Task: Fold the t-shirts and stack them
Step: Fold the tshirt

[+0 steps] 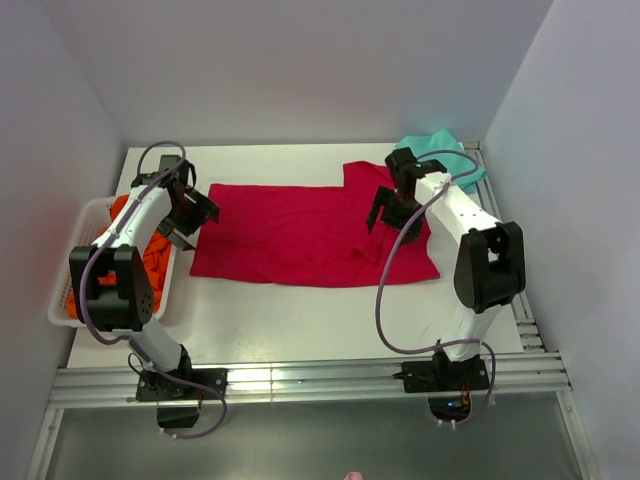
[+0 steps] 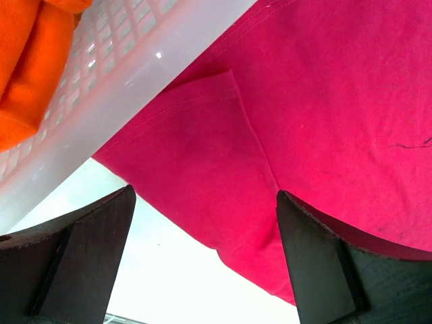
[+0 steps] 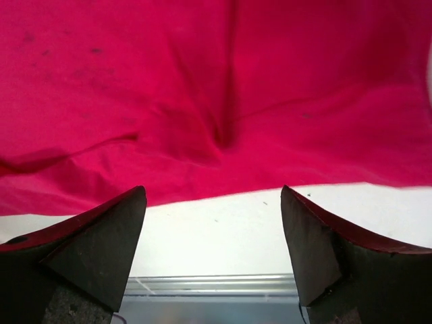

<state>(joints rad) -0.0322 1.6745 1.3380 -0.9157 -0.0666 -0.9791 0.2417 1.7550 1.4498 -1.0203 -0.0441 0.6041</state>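
Note:
A crimson-red t-shirt (image 1: 300, 235) lies spread flat across the middle of the table, with a sleeve sticking out at its far right. My left gripper (image 1: 190, 222) is open above the shirt's left edge, beside the basket; the left wrist view shows the red cloth (image 2: 324, 115) and its folded edge between the jaws. My right gripper (image 1: 393, 218) is open above the shirt's right part; the right wrist view shows wrinkled red cloth (image 3: 202, 94) and its hem. A teal-green t-shirt (image 1: 442, 155) lies bunched at the far right corner. Orange garments (image 1: 150, 255) lie in the basket.
A white slatted plastic basket (image 1: 82, 225) stands at the table's left edge, partly under my left arm; its wall shows in the left wrist view (image 2: 128, 74). Metal rails (image 1: 300, 380) run along the near edge. Grey walls enclose the table on three sides.

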